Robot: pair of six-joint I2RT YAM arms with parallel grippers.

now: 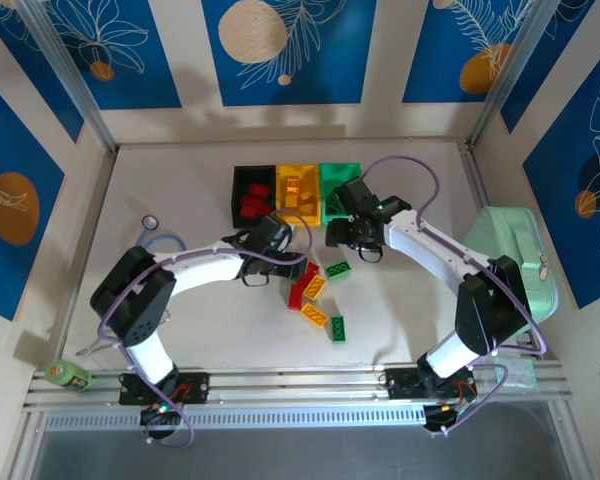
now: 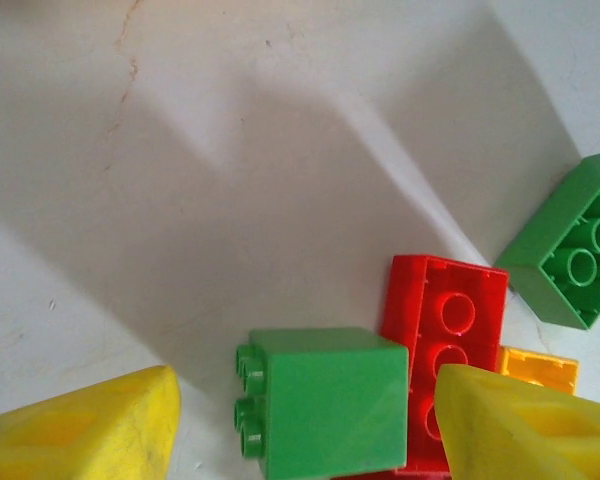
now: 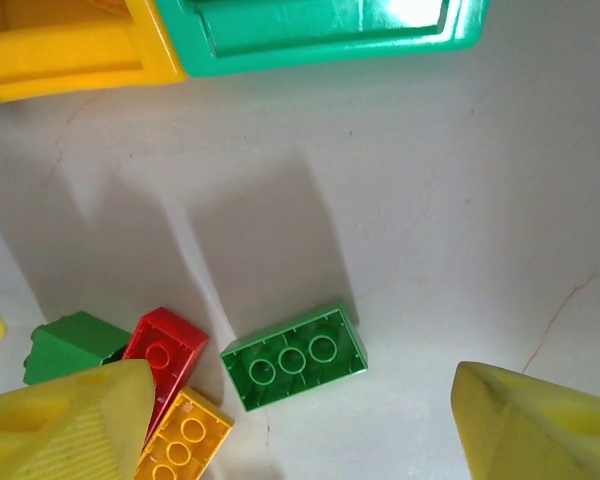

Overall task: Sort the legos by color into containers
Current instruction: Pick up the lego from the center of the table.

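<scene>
Yellow fingertips [image 2: 80,430] of the left gripper [image 2: 305,385]: spread wide, pinching nothing.

Between them, touching neither: one green lego [image 2: 325,400] lying on its side, studs toward the finger at the view's left. Against its far corner, nearer the other finger: one red lego [image 2: 450,310]. Touching the red one, just behind that fingertip: one orange-yellow lego [image 2: 540,368]. Ahead and off to the same side, slightly apart from the red one: second green lego [image 2: 570,245], hollow underside up.

Right gripper [image 3: 302,370]: fingers likewise wide apart, holding nothing. The second green lego lies on the table between them, just ahead of the tips, touching neither. Red, orange-yellow and side-lying green pieces crowd beside one finger [image 3: 70,420].

Containers, ahead of the right gripper across bare table: yellow bin [image 3: 70,55] and green bin [image 3: 320,40], joined edge to edge. Top view: black bin [image 1: 236,195] closes the row on the yellow bin's other side and holds red legos [image 1: 252,205]; a yellow lego [image 1: 295,190] lies in the yellow bin.

Behind both grippers, toward the arm bases: loose yellow lego [image 1: 315,315] and loose green lego [image 1: 337,327] on the white table [image 1: 180,180].

Mint-green case [image 1: 510,255]: well out beyond the right arm.
</scene>
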